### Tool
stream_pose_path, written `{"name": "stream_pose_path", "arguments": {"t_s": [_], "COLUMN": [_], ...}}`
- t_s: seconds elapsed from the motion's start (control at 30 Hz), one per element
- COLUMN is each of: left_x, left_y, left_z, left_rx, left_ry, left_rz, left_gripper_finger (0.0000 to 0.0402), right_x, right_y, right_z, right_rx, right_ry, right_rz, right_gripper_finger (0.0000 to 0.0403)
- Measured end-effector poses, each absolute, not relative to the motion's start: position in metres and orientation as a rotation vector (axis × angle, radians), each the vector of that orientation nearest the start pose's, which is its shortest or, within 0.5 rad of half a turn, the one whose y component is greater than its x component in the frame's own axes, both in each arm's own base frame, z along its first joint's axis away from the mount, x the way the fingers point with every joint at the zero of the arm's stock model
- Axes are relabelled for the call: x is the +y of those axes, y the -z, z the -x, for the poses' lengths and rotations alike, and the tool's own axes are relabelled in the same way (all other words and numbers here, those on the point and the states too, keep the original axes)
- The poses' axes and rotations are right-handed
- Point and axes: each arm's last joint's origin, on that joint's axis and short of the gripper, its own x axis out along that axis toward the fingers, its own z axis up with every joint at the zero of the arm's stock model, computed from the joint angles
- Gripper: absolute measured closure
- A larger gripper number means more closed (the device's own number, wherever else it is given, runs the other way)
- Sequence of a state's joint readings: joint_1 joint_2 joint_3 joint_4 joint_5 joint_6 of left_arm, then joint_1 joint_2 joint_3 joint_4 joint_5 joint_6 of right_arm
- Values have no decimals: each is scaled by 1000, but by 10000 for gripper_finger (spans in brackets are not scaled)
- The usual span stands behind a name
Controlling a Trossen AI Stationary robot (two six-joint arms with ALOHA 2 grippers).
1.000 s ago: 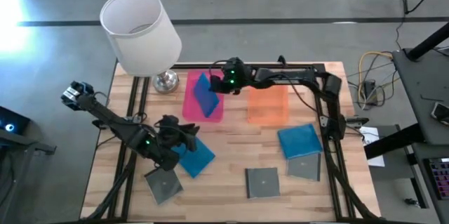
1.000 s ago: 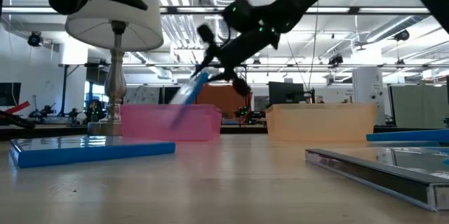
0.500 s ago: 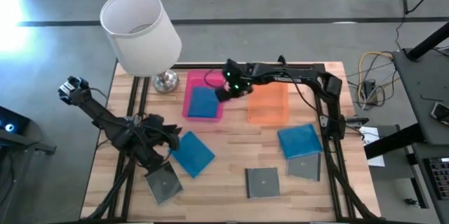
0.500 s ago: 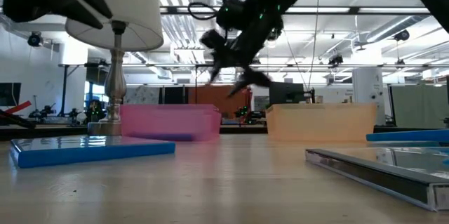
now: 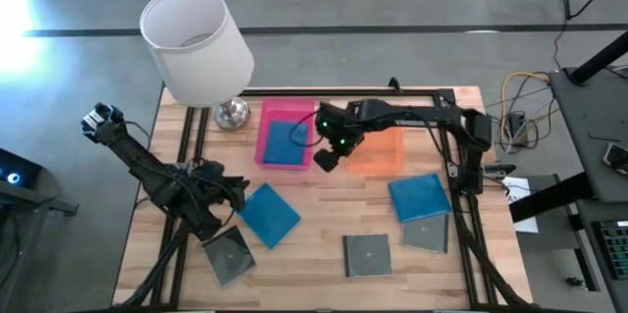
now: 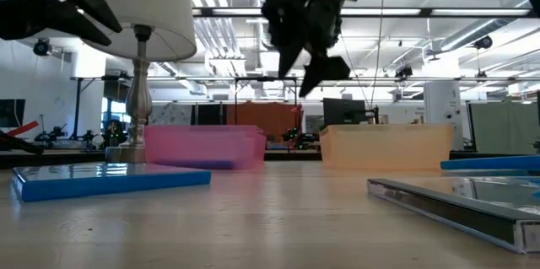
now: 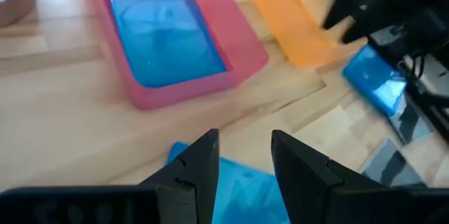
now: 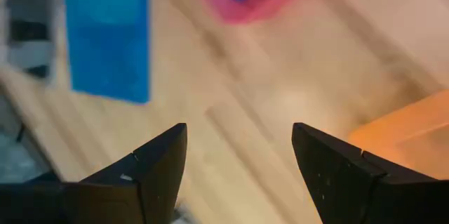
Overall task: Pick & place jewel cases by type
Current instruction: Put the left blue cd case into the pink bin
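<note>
Jewel cases lie spread over my wooden desk (image 5: 324,205). One blue jewel case (image 5: 284,142) rests flat inside the pink tray (image 5: 266,114) near the far edge, and I see it there through the left wrist camera too (image 7: 165,39). A second blue jewel case (image 5: 267,214) lies on the bare wood toward the left edge, and a third blue jewel case (image 5: 419,196) lies toward the right edge, overlapping a grey jewel case (image 5: 428,234) just nearer the front. Another grey jewel case (image 5: 367,254) sits at the middle of the front edge, and a further grey jewel case (image 5: 229,253) sits near the front left corner.

My right pincer (image 5: 326,159) hangs above the wood between the pink tray and the orange tray (image 5: 378,152), its fingers (image 8: 149,166) spread wide and holding nothing. My left pincer (image 5: 233,198) hovers just beside the second blue case, fingers (image 7: 198,168) parted, gripping nothing.

A lamp (image 5: 196,48) with a white shade stands at the far left corner.
</note>
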State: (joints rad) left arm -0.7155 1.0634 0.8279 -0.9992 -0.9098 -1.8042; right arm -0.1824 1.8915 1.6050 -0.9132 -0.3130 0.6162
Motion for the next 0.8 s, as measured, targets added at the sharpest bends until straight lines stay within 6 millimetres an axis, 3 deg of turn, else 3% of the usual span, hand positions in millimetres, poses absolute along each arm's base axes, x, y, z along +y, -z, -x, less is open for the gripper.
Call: {"name": "stream_pose_path", "arguments": {"t_s": [0.2,0.47,0.8], "left_x": [-97,-99,-104], "left_y": [-246,-235,-220], "left_z": [-145,-148,-152], "left_rx": [419,413,411], "left_ry": [-757,-732,-680], "left_rz": [821,872,963], "left_gripper_finger": [288,288,288], "right_x": [-22,-4,0], "right_y": [-223,-175,-164], "right_z": [-398,-412,-415], "right_rx": [1306,1431,1428], "right_ry": [209,196,219], "right_rz": [-820,-842,-806], "right_gripper_finger": [161,164,168]}}
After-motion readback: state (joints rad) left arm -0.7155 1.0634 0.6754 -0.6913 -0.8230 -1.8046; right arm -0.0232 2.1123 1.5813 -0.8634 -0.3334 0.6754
